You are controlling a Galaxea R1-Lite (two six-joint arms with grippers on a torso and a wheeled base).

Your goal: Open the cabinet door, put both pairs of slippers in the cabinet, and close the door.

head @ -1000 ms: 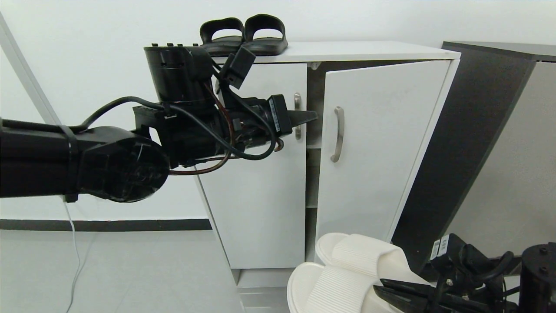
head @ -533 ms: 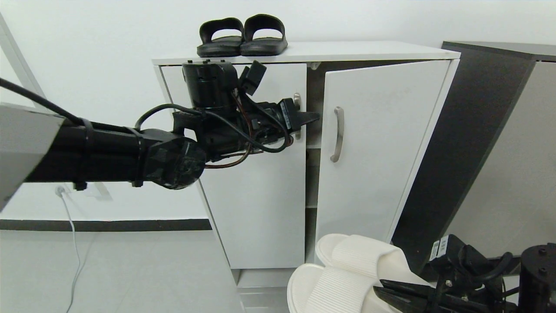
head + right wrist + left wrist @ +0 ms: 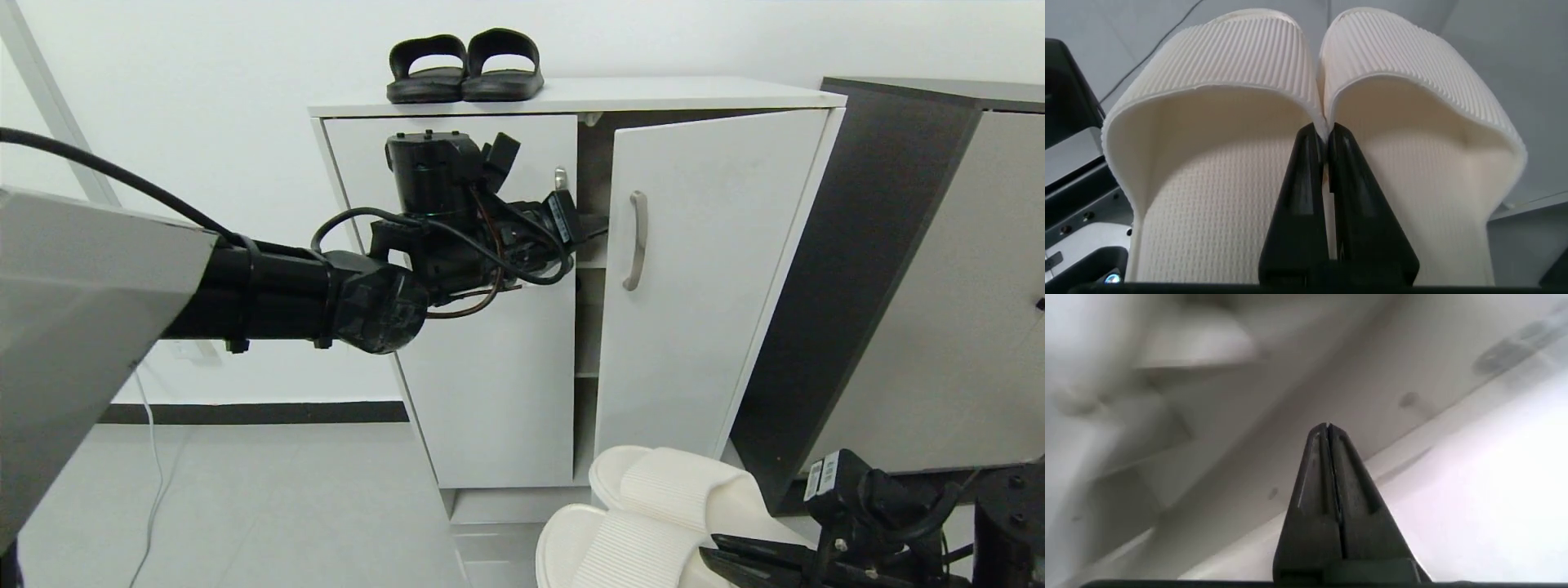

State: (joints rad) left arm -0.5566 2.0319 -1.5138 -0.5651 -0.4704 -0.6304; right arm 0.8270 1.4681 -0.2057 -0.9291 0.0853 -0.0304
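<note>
While the right pincer (image 3: 1327,135) pinches them, white slippers (image 3: 1229,82) flank it.

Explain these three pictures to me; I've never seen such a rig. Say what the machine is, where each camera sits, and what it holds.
It is a two-armed robot. The wide picture comes from a camera on its head. The other two come from cameras on its wrists, looking along the jaws. The left arm is stretched out to a white cabinet, with its shut jaws poked into the gap beside the partly open right door. On the cabinet's top sit black slippers. The right arm, low down, has its jaws clamped on a pair of white slippers, pinching their straps together.
</note>
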